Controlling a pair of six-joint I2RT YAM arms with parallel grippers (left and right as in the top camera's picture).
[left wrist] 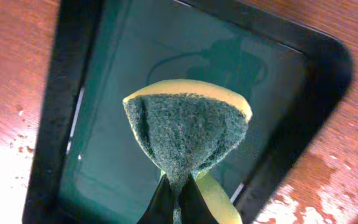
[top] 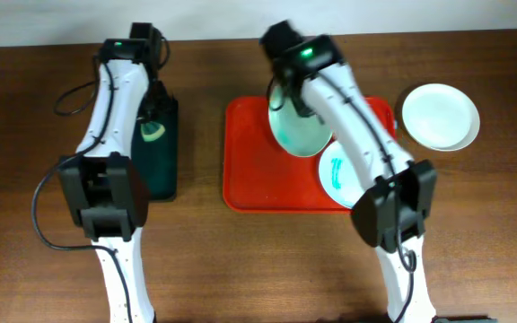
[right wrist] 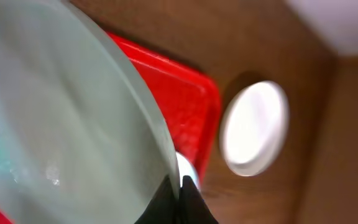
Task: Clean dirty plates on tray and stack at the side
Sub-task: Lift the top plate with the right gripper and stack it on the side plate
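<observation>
The orange-red tray [top: 249, 170] lies at mid-table. My right gripper [right wrist: 178, 186] is shut on the rim of a pale mint plate [top: 296, 127] and holds it tilted above the tray's far part; the plate fills the left of the right wrist view [right wrist: 55, 118]. A second plate [top: 335, 172] with teal smears lies on the tray under the right arm. A third, clean white plate [top: 440, 116] sits on the table right of the tray, also in the right wrist view [right wrist: 253, 127]. My left gripper [left wrist: 178, 190] is shut on a yellow and green sponge [left wrist: 188, 134] above the black tray [left wrist: 61, 93].
The black tray [top: 162, 175] with teal liquid lies left of the orange-red tray. Water drops spot the wooden table beside it [left wrist: 303, 205]. A black cable [top: 70, 99] loops at the far left.
</observation>
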